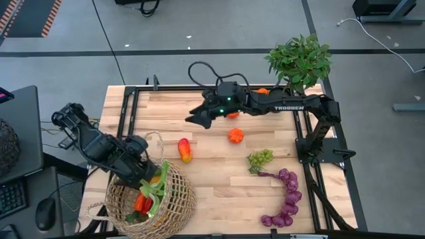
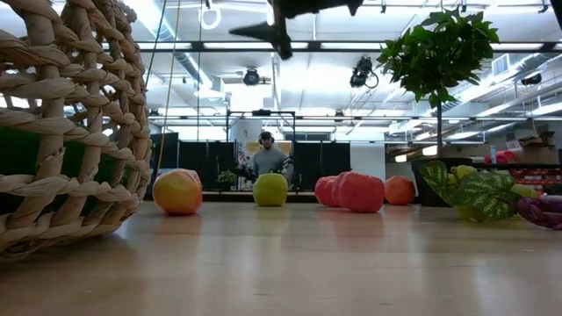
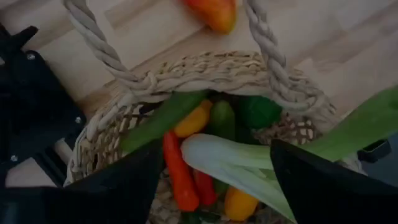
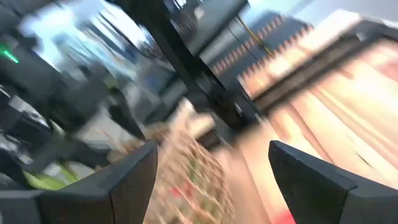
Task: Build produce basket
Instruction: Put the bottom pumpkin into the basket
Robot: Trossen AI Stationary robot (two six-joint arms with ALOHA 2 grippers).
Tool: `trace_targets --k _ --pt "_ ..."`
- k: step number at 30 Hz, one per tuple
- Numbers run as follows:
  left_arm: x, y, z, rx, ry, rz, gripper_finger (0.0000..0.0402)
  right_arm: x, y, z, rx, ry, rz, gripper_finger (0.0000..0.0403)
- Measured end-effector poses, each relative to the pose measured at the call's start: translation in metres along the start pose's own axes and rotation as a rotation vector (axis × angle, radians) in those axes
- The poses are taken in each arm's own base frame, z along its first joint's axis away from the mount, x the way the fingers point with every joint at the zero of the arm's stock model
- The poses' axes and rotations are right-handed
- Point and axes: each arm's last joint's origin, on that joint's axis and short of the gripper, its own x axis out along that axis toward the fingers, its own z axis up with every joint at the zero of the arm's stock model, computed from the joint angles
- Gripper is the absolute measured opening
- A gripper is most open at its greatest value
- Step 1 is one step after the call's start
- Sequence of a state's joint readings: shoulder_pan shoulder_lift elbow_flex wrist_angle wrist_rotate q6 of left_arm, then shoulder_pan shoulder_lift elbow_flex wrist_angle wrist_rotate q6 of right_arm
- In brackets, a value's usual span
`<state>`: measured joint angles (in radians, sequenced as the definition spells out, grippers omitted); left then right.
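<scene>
We see the basket [image 1: 154, 199] at the near left corner of the tabletop [image 1: 219, 143], holding a leek [image 3: 249, 165], carrots and peppers. Our left pincer [image 3: 214, 171] hovers open and empty over its rim. Purple onions [image 1: 285, 199], green grapes [image 1: 260, 158] and a tomato [image 1: 236, 135] lie loose. Our right pincer [image 1: 194, 119] hangs open and empty above the far middle

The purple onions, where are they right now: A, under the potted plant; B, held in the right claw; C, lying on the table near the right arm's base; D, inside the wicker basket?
C: in the high view the purple onions lie in a curved string on the bare table beside the right arm's base, far from the basket, and the right claw carries nothing.
</scene>
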<state>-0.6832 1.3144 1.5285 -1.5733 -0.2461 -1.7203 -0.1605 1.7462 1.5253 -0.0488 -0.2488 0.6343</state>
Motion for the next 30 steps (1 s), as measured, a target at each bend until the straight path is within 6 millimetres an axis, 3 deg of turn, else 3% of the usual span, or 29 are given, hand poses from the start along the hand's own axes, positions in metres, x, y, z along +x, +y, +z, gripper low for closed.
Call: trace_targets --k 9,14,22,26,30 --pt "-0.034 0.004 0.025 -0.055 -0.195 -0.155 0.0315 -0.009 -0.03 -0.047 -0.012 0.347 -0.414 0.0309" --pt "-0.052 0.004 0.042 -0.008 -0.293 -0.199 0.0315 -0.014 -0.046 -0.068 0.048 0.436 -0.549 0.0312" --pt "-0.075 0.004 0.063 0.082 -0.364 -0.27 0.0315 -0.029 -0.079 -0.119 0.157 0.625 -0.769 0.0326" --pt "-0.082 0.005 0.063 0.112 -0.371 -0.297 0.0315 -0.035 -0.086 -0.131 0.198 0.68 -0.832 0.0348" --pt "-0.085 0.006 0.056 0.155 -0.354 -0.319 0.0315 -0.036 -0.086 -0.129 0.218 0.656 -0.846 0.038"
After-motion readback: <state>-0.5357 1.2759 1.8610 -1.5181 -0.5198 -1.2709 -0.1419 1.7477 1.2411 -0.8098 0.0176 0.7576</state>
